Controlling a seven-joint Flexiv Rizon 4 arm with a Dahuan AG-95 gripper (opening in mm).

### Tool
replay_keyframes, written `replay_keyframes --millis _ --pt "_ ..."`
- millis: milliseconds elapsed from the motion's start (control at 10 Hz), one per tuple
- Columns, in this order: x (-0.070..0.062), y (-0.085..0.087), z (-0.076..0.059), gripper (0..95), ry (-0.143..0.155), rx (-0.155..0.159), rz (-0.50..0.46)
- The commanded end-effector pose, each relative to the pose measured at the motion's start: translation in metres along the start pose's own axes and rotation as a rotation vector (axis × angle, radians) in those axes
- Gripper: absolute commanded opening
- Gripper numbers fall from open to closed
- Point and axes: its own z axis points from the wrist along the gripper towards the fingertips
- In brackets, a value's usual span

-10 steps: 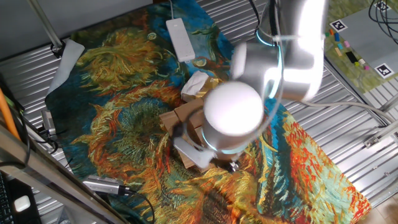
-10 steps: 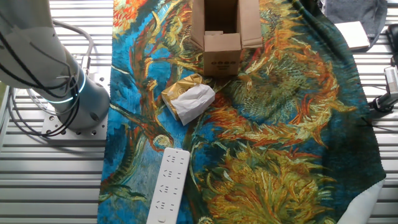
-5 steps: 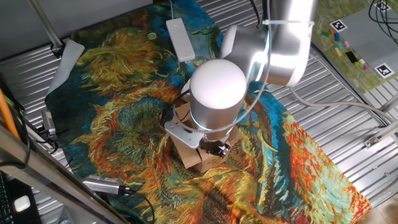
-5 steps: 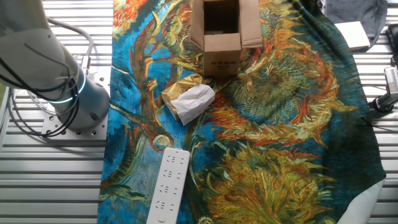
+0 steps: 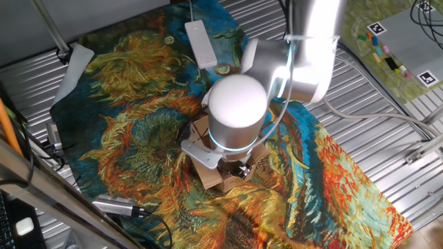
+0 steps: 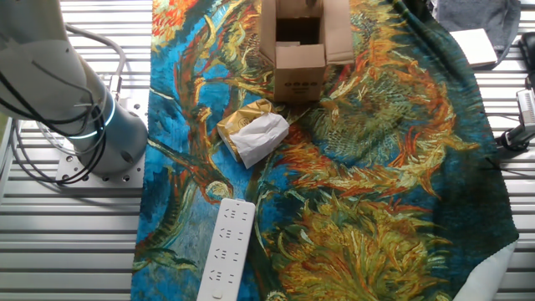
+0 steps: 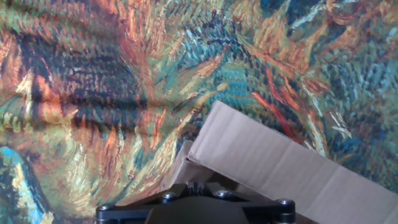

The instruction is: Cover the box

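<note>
Sitting directly beneath the tool (image 5: 239, 168), the box (image 6: 299, 42).

Box (image 6: 299, 46) mouth open upward; flaps splayed outward. Crumpled paper (image 6: 256, 135) near its front. Power strip (image 6: 226, 249) well apart.

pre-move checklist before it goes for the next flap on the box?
1. Box upright on the cloth: ok.
2. Top shut: not ok, the other fixed view shows it open.
3. Flap in the hand view: ok, raised and tilted.
4. Gripper state: closed.
5. Gripper touching the flap: cannot tell.
6. Crumpled paper apart from box: ok.
</note>
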Motion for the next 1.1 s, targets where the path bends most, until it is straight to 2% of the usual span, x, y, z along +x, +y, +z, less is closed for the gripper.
replay_keyframes --millis 100,400,600,1000,1100 --pt "0.000 0.001 0.000 0.0 -0.003 -0.003 -0.002" --pt "0.000 0.001 0.000 0.0 -0.008 -0.011 0.014" --pt "0.004 -0.001 -0.004 0.0 0.000 0.002 -0.002" --pt "0.046 -0.027 -0.045 0.0 0.021 0.022 0.026" --pt "0.050 -0.027 -0.056 0.0 0.014 0.008 0.034"
